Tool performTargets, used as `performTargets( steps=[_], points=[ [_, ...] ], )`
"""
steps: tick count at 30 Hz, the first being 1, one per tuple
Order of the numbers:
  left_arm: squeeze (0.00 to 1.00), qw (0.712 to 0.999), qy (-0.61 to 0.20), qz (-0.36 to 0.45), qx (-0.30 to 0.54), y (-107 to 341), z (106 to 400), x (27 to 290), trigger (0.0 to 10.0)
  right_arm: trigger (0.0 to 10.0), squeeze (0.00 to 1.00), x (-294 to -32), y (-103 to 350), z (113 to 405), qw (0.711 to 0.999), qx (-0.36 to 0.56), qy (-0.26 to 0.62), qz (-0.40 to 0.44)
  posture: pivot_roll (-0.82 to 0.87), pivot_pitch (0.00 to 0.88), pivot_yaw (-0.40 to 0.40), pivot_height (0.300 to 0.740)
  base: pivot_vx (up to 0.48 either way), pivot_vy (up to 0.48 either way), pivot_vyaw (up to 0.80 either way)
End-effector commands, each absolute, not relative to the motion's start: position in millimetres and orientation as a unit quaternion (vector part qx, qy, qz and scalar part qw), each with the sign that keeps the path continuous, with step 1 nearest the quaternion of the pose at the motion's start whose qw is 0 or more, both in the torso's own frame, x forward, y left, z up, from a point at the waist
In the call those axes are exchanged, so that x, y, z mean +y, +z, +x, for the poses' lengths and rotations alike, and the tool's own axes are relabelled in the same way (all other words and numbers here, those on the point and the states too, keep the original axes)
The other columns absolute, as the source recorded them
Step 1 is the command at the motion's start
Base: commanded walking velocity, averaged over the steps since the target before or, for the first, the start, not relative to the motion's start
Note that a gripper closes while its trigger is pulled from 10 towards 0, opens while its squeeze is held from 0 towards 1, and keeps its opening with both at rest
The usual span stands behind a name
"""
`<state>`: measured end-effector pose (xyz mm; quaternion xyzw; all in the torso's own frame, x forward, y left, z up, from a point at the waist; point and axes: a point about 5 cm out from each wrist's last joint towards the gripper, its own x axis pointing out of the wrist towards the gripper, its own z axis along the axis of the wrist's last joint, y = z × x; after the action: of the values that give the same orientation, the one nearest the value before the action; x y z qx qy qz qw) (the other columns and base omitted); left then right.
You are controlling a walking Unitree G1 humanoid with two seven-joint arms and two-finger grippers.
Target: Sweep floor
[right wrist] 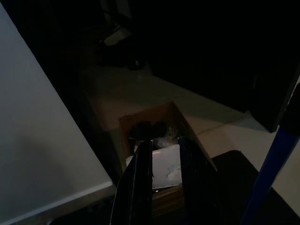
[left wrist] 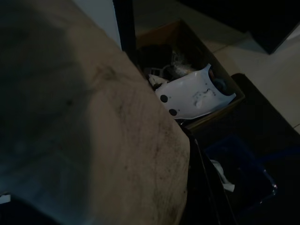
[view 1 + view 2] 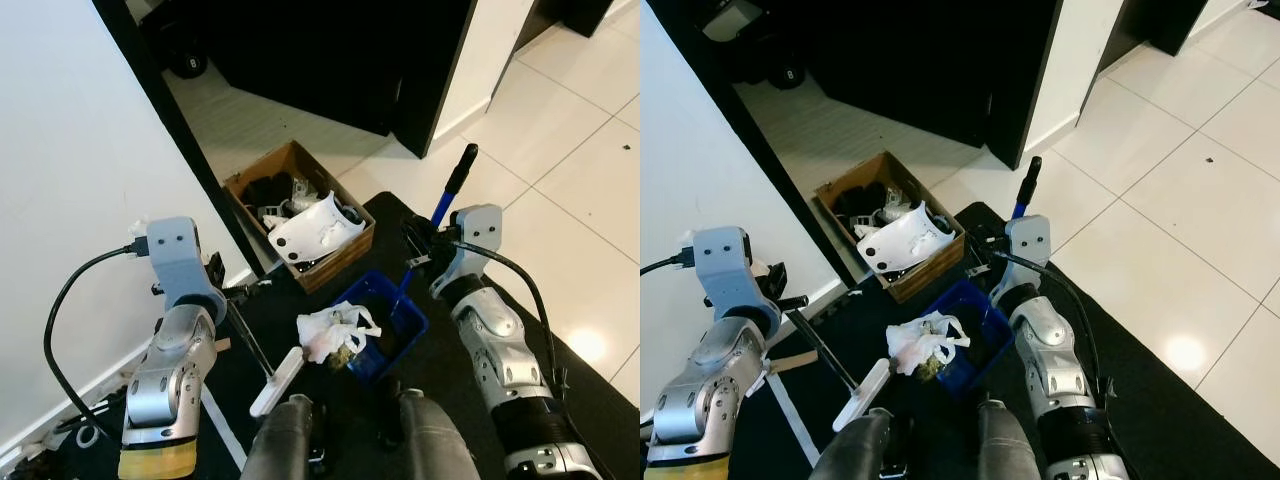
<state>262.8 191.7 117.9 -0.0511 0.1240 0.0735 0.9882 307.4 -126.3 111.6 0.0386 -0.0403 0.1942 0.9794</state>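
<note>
We stood over a black mat with the sweeping tools in both arms. Our left pincer sat near the white wall, pinching the dark handle of a small brush whose pale head rested low on the mat. Our right pincer was up by the blue handle of the blue dustpan. The handle ran past it, but we could not tell whether the fingers were pinching it; in the right wrist view the two fingers stood a little apart, with the blue shaft off to one side.

The dustpan lay on the mat just in front of the cardboard box, which held dark oddments and a white plastic shell. A crumpled white bag with some brownish scraps under it lay across the near lip of the pan, partly in and partly hanging over.

We judged the sweeping well advanced: the visible rubbish was gathered at the pan, and the tiles looked clean apart from a small dark speck far right. What remained, in our view, was to push the bag and scraps fully inside, then lift the pan and empty it.
</note>
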Motion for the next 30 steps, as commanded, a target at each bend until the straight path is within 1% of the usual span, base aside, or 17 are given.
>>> performTargets(
  steps=[1, 23, 30],
  points=[
    [0.00, 0.989, 0.079, -0.044, 0.116, 117.2, 260.4, 192.7, 10.0, 10.0, 0.00, -125.3, 108.3, 303.9, 0.979, -0.032, 0.194, 0.043, 0.03, 0.207, 0.033, 0.740, 0.000, 0.000, 0.00],
    [0.00, 0.991, 0.073, -0.032, 0.109, 115.6, 257.9, 190.4, 10.0, 10.0, 0.00, -125.6, 108.5, 305.9, 0.980, -0.027, 0.195, 0.041, 0.04, 0.200, 0.028, 0.740, 0.000, 0.000, 0.00],
    [0.00, 0.991, 0.071, -0.032, 0.109, 115.6, 258.9, 189.1, 10.0, 10.0, 0.00, -125.8, 108.8, 306.9, 0.980, -0.028, 0.194, 0.041, 0.04, 0.197, 0.029, 0.740, 0.000, -0.336, 0.00]
  ],
)
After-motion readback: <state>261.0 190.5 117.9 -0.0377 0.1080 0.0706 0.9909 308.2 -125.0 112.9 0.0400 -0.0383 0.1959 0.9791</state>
